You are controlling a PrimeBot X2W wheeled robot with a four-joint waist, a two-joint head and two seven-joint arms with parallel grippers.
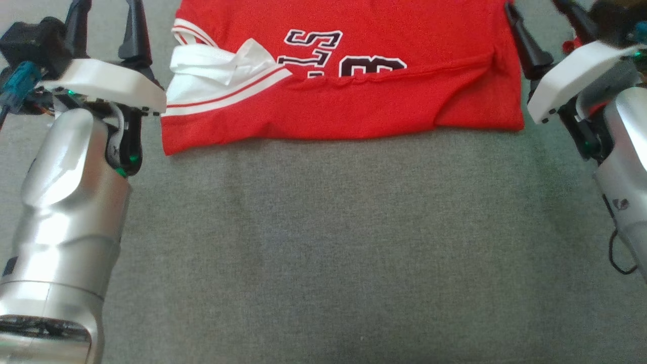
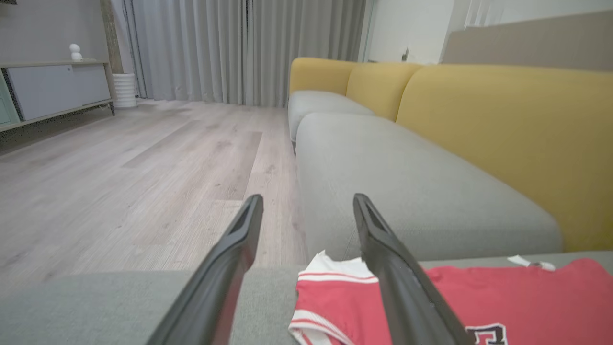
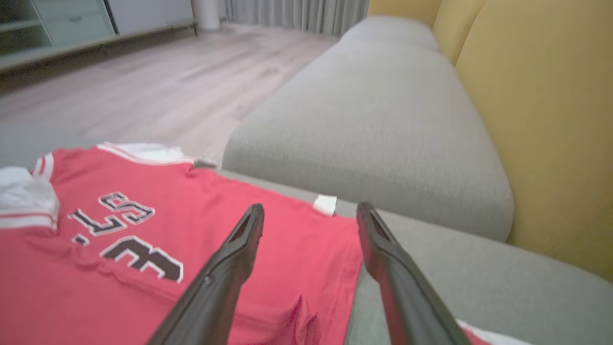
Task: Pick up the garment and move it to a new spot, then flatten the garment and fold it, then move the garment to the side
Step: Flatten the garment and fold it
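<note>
The garment (image 1: 354, 101) is a red jersey with white trim and black-and-white lettering. It lies folded into a wide band at the far side of the grey cushion (image 1: 323, 242). My left gripper (image 1: 103, 25) hovers just off its white-trimmed left end, jaws open and empty. My right gripper (image 1: 551, 30) is at the garment's right end, also open and holding nothing. In the left wrist view the open gripper (image 2: 307, 201) sits above the garment's (image 2: 503, 297) striped corner. In the right wrist view the open gripper (image 3: 310, 208) is over the garment's (image 3: 143, 268) right edge.
A grey sofa seat (image 2: 407, 182) with a yellow backrest (image 2: 503, 143) runs beyond the cushion. A wooden floor (image 2: 119, 182) lies beside it, with a low cabinet (image 2: 57, 86) and curtains (image 2: 239, 48) at the far wall.
</note>
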